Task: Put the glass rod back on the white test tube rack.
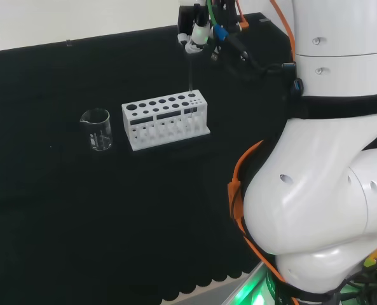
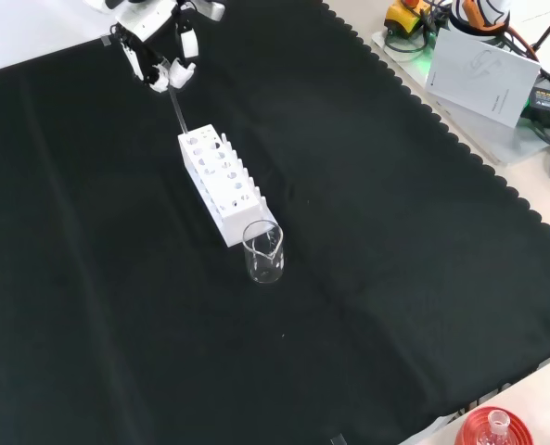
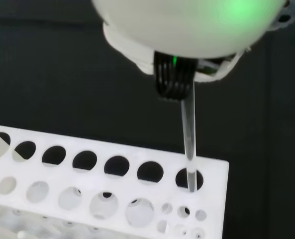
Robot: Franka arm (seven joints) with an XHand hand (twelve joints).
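Observation:
The white test tube rack (image 1: 166,117) (image 2: 221,181) (image 3: 107,199) lies on the black cloth, its top full of round holes. A thin clear glass rod (image 1: 190,76) (image 2: 177,107) (image 3: 188,134) hangs almost upright from the hand (image 1: 201,32) (image 2: 163,51) (image 3: 187,30), whose fingers pinch its top end. In the wrist view the rod's lower tip sits inside the last large hole at the rack's end. In the head view that is the rack's right end, below the hand.
A clear glass beaker (image 1: 97,129) (image 2: 263,252) stands close to the rack's other end. In the front view, papers and cables (image 2: 483,60) lie past the cloth's top right edge, and a flask on a red ribbed stand (image 2: 492,428) is at bottom right.

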